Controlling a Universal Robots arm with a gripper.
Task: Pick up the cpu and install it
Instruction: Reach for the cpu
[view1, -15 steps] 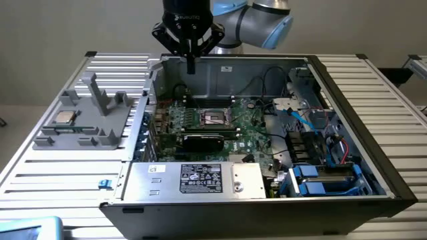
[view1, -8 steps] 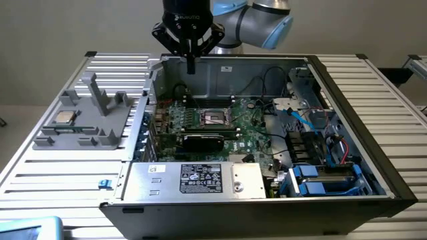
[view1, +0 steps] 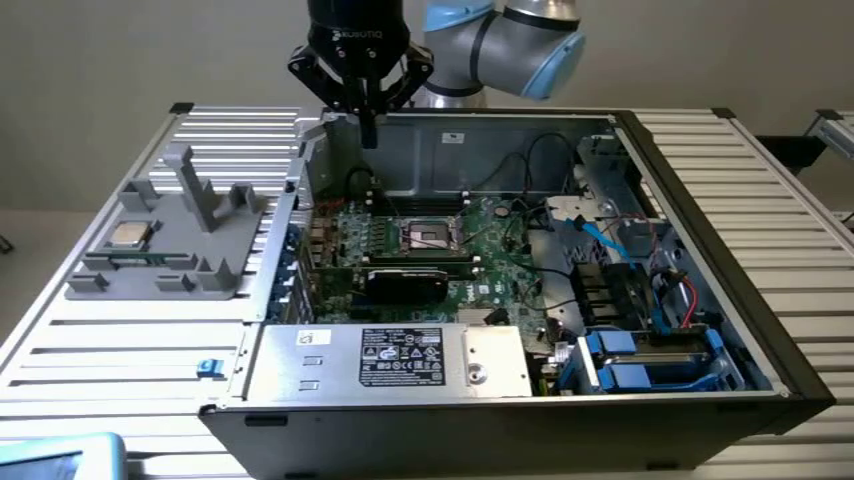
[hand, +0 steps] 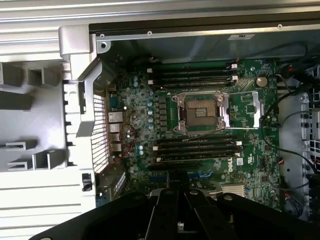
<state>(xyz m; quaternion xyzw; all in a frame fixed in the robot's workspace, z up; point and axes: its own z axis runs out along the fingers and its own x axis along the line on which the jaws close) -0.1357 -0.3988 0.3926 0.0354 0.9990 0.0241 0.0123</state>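
The black two-finger gripper (view1: 368, 136) hangs with its fingers pointing down over the far corner of the open black and silver computer case (view1: 507, 430), the corner at the exterior view's left. Its two fingers are pressed together, fully closed, and they have hold of nothing. In the wrist view the closed fingers are above the green motherboard (hand: 145, 110).

The cpu (view1: 128, 235), a small flat square chip with a shiny silver-beige metal top, lies flat on a grey plastic holder (view1: 220, 262) that has upright posts. This holder stands on the silver ribbed metal desk (view1: 120, 350), toward the desk's edge at the exterior view's left, just beside the computer case and outside of it. The cpu is on the holder's side that is far from the case, well apart from the gripper.

Inside the case, the dark square socket (view1: 430, 235) with a metal frame sits about in the middle of the motherboard. A black rectangular card (view1: 407, 282) is just beside the socket, on the side toward the near edge of the desk.
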